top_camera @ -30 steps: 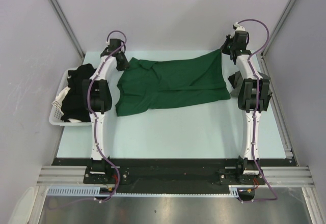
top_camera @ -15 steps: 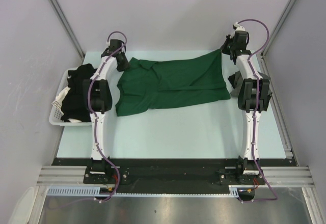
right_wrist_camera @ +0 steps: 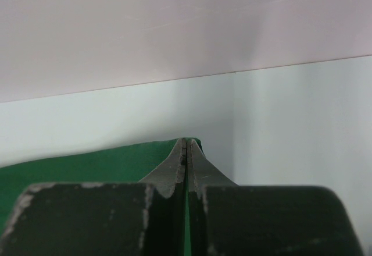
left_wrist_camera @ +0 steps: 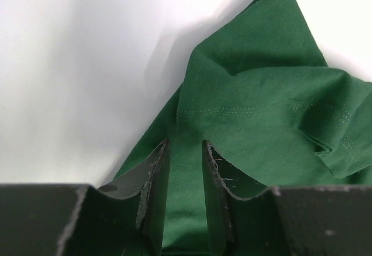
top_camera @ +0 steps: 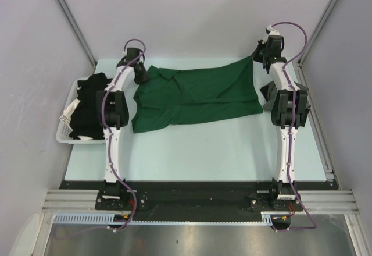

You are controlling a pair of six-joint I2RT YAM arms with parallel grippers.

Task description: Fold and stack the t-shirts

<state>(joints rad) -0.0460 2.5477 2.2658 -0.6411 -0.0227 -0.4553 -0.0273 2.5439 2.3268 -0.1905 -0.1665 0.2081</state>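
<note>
Two claws sit at the far corners of one dark green t-shirt (top_camera: 197, 96), which lies spread across the far half of the desk (top_camera: 221, 145), with its long side running left to right and its near left part sagging toward the arms.

The left claw (left_wrist_camera: 183, 145) is at the shirt's far left end, over rumpled cloth with a stitched hem. Its jaws are released and stand a little apart, and green fabric shows in the gap and runs under both fingers (left_wrist_camera: 152, 180). A pointed fold of the shirt reaches away beyond the tips.

The right claw (right_wrist_camera: 186, 142) is at the far right corner, close to the back wall. Its jaws are clenched on the very edge of the green cloth, which shows as a thin line between the pads and spreads off to the left.

Black t-shirts (top_camera: 87, 105) are heaped in a white slatted basket (top_camera: 64, 129) at the desk's left edge, just beside the left arm.
</note>
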